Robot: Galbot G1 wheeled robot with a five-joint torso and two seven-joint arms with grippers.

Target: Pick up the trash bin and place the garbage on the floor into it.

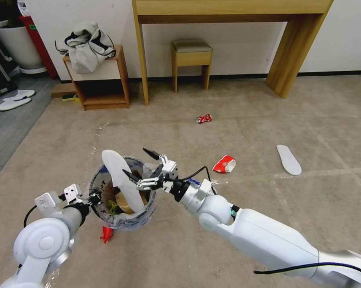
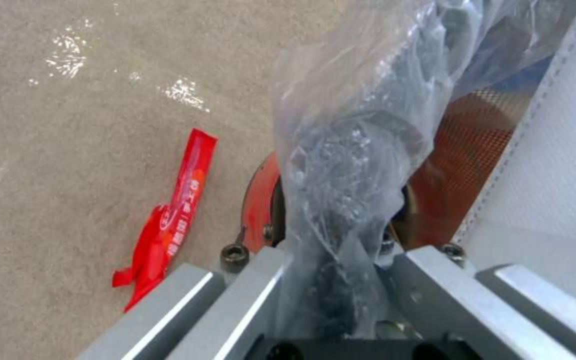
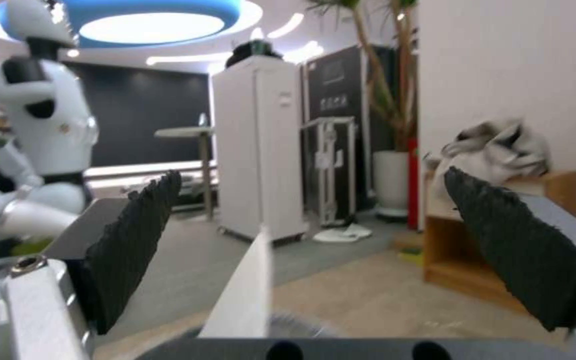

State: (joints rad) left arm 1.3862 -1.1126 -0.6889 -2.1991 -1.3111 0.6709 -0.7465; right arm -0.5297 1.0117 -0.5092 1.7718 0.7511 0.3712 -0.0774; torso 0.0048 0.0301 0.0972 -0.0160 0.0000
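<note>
Right pincer (image 1: pixel 143 168): hovering over the far-right rim of the trash bin (image 1: pixel 108 221), black fingers spread wide, gripping nothing.
White insole (image 1: pixel 122 180): standing steeply in the bin, lower end sunk among the litter inside, upper end leaning up and to the far left past the rim; lying between the spread fingers in the right wrist view, seemingly touching neither.
Left pincer (image 1: pixel 93 199): pinching the bin's near-left rim through the clear plastic liner (image 2: pixel 341 165), clamped shut on it, apparently holding the bin just off the floor (image 1: pixel 244 120).
Red wrapper (image 2: pixel 168 220): lying on the carpet just beside the bin's near side, under the left arm.
Paper cup (image 1: pixel 224 164): crushed on the floor, right of the right pincer and a little farther out.
Second insole (image 1: pixel 289 159): flat on the floor, farther right, long axis running near to far.
Red can (image 1: pixel 204 118): lying far, beyond the cup, toward the wooden desk (image 1: pixel 228 8).
</note>
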